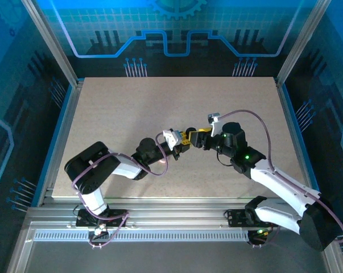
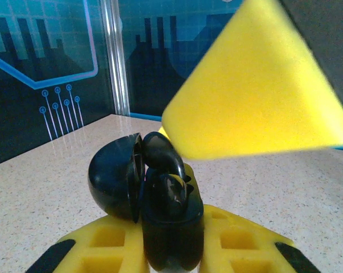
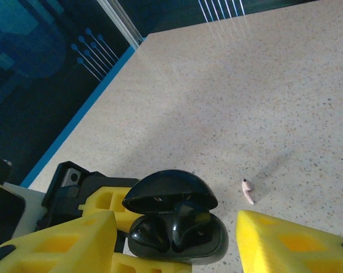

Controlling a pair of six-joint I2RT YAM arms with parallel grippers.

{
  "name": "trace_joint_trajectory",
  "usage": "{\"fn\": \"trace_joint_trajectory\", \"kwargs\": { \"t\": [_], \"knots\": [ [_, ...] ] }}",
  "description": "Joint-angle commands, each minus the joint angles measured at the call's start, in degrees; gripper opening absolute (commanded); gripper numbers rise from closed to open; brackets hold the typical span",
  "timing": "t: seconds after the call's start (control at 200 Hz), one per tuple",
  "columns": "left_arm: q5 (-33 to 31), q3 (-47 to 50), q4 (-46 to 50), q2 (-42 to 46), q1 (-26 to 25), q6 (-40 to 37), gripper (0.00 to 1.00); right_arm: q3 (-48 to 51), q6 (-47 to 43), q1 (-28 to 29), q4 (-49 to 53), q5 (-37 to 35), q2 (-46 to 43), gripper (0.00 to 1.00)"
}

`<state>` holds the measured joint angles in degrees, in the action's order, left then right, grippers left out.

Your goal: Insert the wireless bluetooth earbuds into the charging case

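A black charging case (image 3: 177, 242) with its lid (image 3: 171, 193) flipped up is held off the table, and my left gripper (image 2: 171, 253) is shut on its lower body. Two black earbuds sit in it. One (image 3: 151, 233) lies low in its well. The other (image 3: 189, 220) stands higher, its stem pointing down (image 2: 160, 151). My right gripper (image 3: 177, 250) is open, with its yellow fingers (image 3: 296, 247) on either side of the case and touching neither bud. In the top view both grippers (image 1: 187, 138) (image 1: 202, 138) meet at the table's middle.
A small pink earbud (image 3: 248, 190) lies loose on the speckled tabletop (image 3: 245, 85), to the right of the case in the right wrist view. A right-gripper finger (image 2: 262, 96) hangs close above the case in the left wrist view. Aluminium frame posts (image 1: 52, 40) and blue panels ring the table.
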<state>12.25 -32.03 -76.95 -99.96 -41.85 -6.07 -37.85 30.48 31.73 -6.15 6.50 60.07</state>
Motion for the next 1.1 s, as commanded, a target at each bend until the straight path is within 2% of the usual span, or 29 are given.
{"fn": "trace_joint_trajectory", "kwargs": {
  "t": [0.0, 0.545, 0.785, 1.096],
  "knots": [
    [0.85, 0.74, -3.1, 1.44, -0.28, 0.36, 0.14, -1.5, 0.9, -1.33, -1.68, 3.25, -1.61, 0.59],
    [1.94, 1.88, -3.3, 3.2, -0.31, 0.75, 0.14, -2.32, 2.44, -9.07, 0.58, 11.78, -4.12, 0.6],
    [3.99, 1.98, -3.34, 3.21, -0.33, 0.7, 0.14, -3.63, -2.25, -13.03, 9.49, 12.61, -3.89, 0.59],
    [4.77, 1.84, -3.32, 3.4, -0.47, 0.27, 0.14, -4.21, -4.61, -14.32, 10.62, 17.4, -3.48, 0.59]
  ]
}}
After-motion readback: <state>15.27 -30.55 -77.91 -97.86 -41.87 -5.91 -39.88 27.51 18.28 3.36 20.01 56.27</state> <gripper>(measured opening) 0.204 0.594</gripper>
